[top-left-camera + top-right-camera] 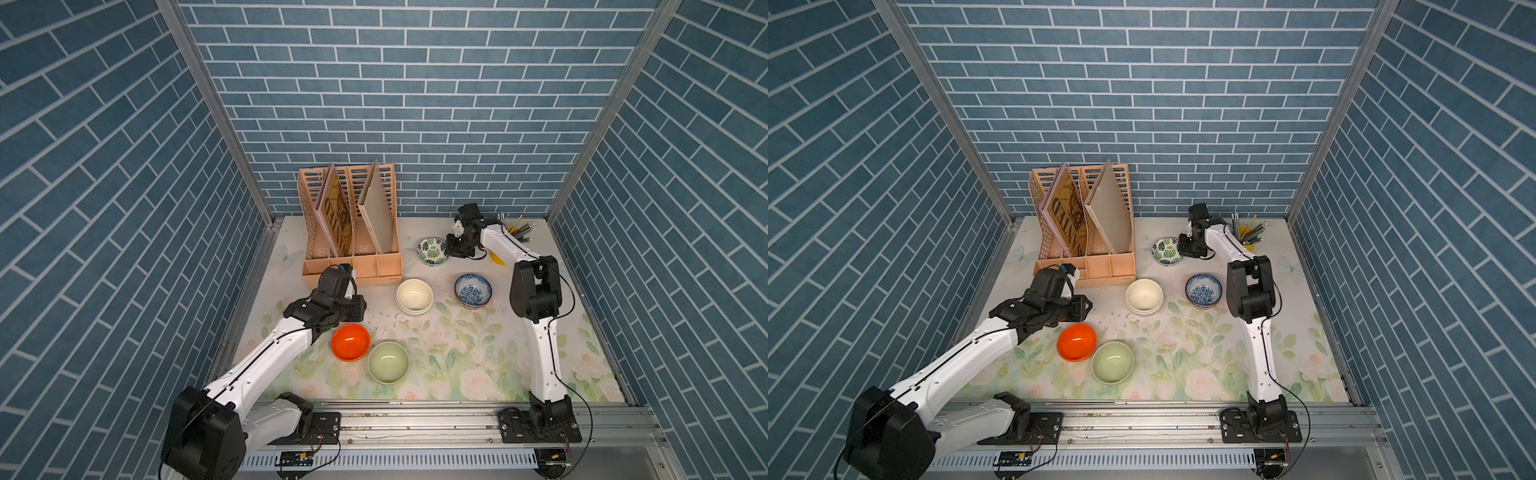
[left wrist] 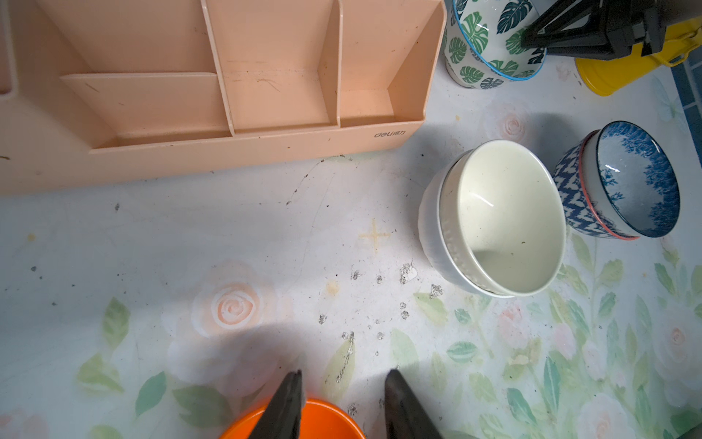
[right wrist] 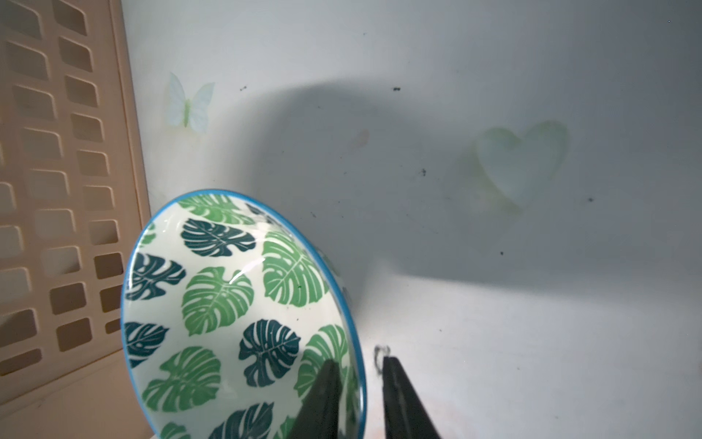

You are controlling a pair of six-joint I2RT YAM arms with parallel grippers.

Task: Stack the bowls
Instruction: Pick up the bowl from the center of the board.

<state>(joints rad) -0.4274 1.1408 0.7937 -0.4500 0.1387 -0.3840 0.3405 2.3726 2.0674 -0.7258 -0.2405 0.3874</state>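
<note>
The right gripper (image 3: 360, 361) straddles the rim of the leaf bowl (image 3: 228, 304) (pinched or not, I cannot tell), probably to lift it; the left gripper (image 2: 343, 374), jaws apart, hovers above and just behind the orange bowl (image 2: 330, 422).

Leaf-pattern bowl (image 3: 228, 304): looks like glazed ceramic, glossy, light streaks on it. Cream bowl (image 2: 509, 220) glossy too. Orange bowl (image 1: 350, 341) shiny, pale green bowl (image 1: 388, 361) softer sheen. File rack (image 2: 266, 76): peach plastic, matt, scuffed. Worktop (image 2: 190, 235): smooth printed sheet, scratched and flaking. Front rail (image 1: 415, 419): bare metal.
</note>
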